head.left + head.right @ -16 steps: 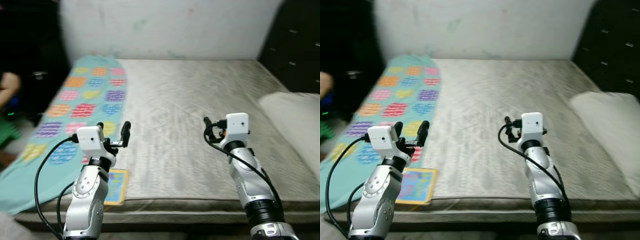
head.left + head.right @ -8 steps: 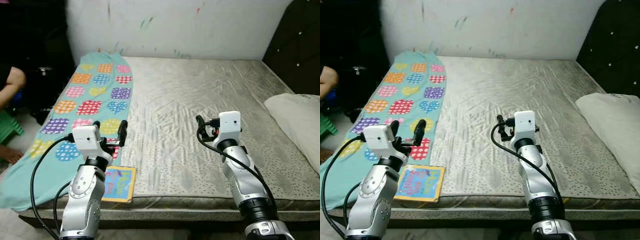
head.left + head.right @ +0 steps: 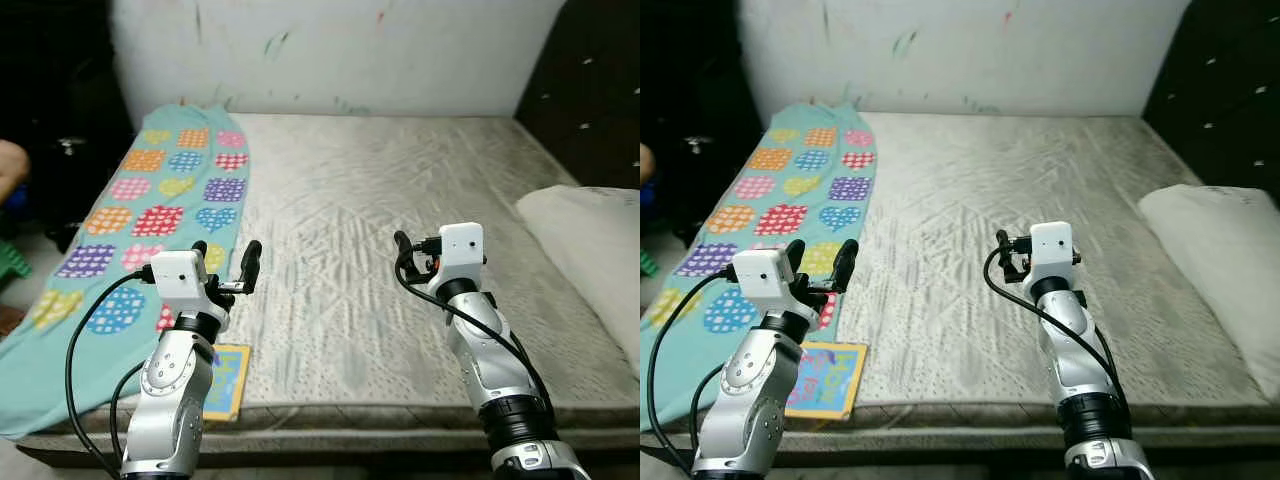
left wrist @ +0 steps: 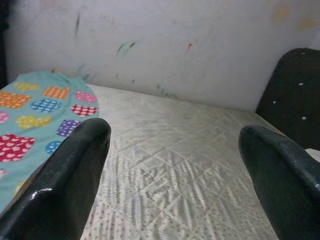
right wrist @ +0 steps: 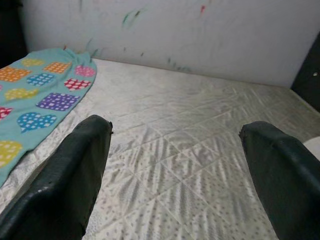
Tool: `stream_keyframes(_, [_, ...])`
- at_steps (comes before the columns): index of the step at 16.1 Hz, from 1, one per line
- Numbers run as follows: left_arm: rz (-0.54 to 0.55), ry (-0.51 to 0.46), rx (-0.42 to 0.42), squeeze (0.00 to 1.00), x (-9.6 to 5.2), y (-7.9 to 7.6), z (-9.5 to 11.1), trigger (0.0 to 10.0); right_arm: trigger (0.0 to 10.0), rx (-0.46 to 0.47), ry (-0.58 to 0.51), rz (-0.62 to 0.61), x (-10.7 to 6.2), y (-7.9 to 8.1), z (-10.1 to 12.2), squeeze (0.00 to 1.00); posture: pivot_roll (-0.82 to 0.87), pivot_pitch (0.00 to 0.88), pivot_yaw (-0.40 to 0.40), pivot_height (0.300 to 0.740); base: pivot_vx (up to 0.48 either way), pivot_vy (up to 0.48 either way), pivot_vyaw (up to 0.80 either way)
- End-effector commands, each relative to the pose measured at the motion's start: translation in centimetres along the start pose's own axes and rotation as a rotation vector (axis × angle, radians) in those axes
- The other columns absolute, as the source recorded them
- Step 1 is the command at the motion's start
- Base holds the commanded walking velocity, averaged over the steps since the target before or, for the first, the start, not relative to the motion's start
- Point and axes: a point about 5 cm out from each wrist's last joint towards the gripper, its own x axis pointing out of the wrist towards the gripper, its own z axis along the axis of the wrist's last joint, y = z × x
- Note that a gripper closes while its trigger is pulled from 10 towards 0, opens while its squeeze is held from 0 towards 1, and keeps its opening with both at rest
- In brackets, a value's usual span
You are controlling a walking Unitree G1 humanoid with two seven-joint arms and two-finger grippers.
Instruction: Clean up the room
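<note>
A teal blanket (image 3: 150,200) printed with coloured hearts lies along the left side of a bare grey mattress (image 3: 380,180). A colourful picture book (image 3: 825,378) lies flat at the mattress's front left corner, partly behind my left arm. My left gripper (image 3: 225,262) hovers open above the blanket's near edge, holding nothing. My right gripper (image 5: 175,130) is open too, over the middle of the mattress near the front, with bare mattress between its fingers (image 5: 75,170).
A white pillow (image 3: 590,240) lies at the right edge of the bed, against a dark studded headboard (image 3: 590,90). A scribbled white wall (image 3: 330,50) stands behind the bed. A person's arm (image 3: 10,165) shows at the far left by dark furniture.
The whole picture has swayed with the camera. Both arms keep the same raised pose with open fingers, and nothing on the bed has moved.
</note>
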Motion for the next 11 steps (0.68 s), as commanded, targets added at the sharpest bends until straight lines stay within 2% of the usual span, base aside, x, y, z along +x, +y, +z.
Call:
stream_keyframes(1, [0.013, 0.000, 0.009, 0.00, 0.00, 0.23, 0.10, 10.0, 10.0, 0.002, -0.003, -0.001, 0.04, -0.02, 0.02, 0.00, -0.03, 0.000, -0.018, 0.740, 0.247, 0.000, 0.00])
stream_keyframes(5, [0.019, 0.011, 0.012, 0.00, 0.01, 0.35, -0.02, 10.0, 10.0, -0.001, -0.003, -0.008, 0.09, -0.29, 0.02, 0.00, -0.03, 0.000, -0.016, 0.740, 0.000, 0.000, 0.00])
stream_keyframes(8, [0.083, 0.038, 0.024, 0.00, 0.07, 0.89, -0.41, 10.0, 10.0, -0.004, -0.002, -0.013, 0.09, -0.45, 0.01, 0.00, -0.03, 0.000, -0.017, 0.740, 0.000, 0.000, 0.00])
stream_keyframes(10, [0.074, 0.034, 0.003, 0.00, 0.08, 0.90, -0.40, 10.0, 10.0, -0.005, -0.002, -0.014, 0.08, -0.51, 0.01, 0.00, -0.03, 0.000, -0.017, 0.740, 0.000, 0.000, 0.00])
stream_keyframes(11, [0.061, 0.030, 0.000, 0.00, 0.08, 0.72, -0.32, 10.0, 10.0, -0.004, -0.001, -0.015, 0.08, -0.54, -0.01, 0.00, -0.03, 0.000, -0.017, 0.740, 0.000, 0.480, 0.00])
